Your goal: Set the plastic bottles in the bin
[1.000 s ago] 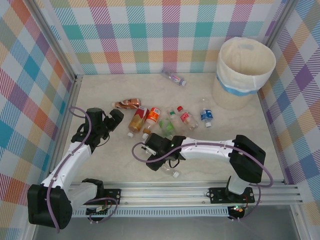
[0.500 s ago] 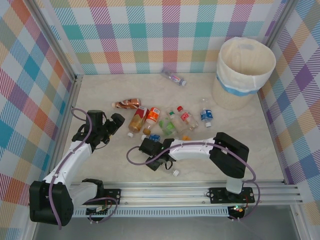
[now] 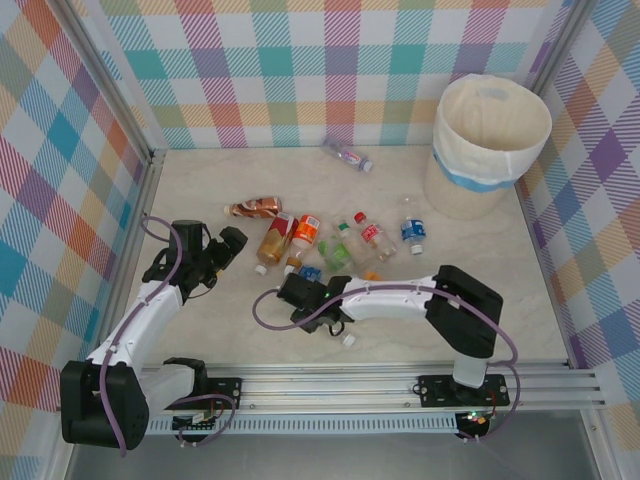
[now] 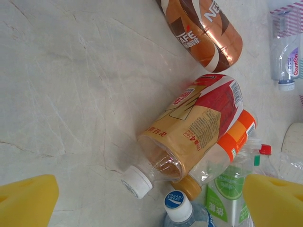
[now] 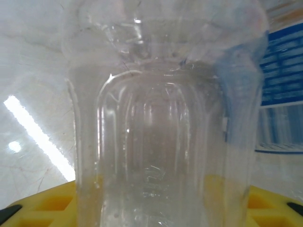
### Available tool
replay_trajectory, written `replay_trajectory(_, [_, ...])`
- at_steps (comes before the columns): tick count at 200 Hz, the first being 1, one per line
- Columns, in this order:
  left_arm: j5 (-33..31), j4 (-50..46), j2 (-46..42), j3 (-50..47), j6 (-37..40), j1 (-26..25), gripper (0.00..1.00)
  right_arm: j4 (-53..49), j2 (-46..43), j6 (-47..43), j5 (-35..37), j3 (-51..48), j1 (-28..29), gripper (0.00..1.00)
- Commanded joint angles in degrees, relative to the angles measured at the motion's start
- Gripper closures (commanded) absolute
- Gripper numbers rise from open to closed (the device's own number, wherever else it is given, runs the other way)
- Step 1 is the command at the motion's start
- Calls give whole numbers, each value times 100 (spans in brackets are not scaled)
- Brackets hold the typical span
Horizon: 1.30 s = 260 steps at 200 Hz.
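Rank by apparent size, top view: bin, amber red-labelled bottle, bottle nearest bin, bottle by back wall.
bin
amber red-labelled bottle
bottle nearest bin and bottle by back wall: too alike to rank

We record two arms of one build. The left arm [image 3: 135,325] and right arm [image 3: 395,293] carry smooth white link shells between chunky black joint housings. A thin purple cable [image 3: 181,255] runs loosely along each. Black mounting plates [image 3: 440,385] are bolted to a ribbed aluminium rail [image 3: 330,385]. The left gripper [image 4: 151,189] has blocky yellow fingers [image 4: 27,201]. The right gripper [image 5: 151,201] has yellow fingers [image 5: 42,208] with moulded recesses.
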Motion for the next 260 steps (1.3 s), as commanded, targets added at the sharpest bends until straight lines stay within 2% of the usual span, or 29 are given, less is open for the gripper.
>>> replay_trajectory(1, [-146, 6, 1, 144, -7, 112, 0, 386, -720, -354, -12, -145, 33, 51])
replay_trajectory(57, [-229, -86, -45, 189, -3, 126, 0, 1108, -1760, -537, -354, -499, -252, 55])
replay_trajectory(109, [-299, 15, -144, 45, -58, 134, 0, 1454, -2504, -515, -782, -475, -1259, 55])
replay_trajectory(129, [-282, 44, -127, 64, -30, 140, 0, 1572, -2649, -768, -409, -319, -1627, 56])
replay_trajectory(188, [-140, 527, 80, 84, -179, 152, 0, 1980, -2429, -1088, 222, 739, -2967, 57])
replay_trajectory(260, [48, 497, 240, 145, -159, 156, 0, 1854, -1460, -821, -360, 2775, -5158, 56])
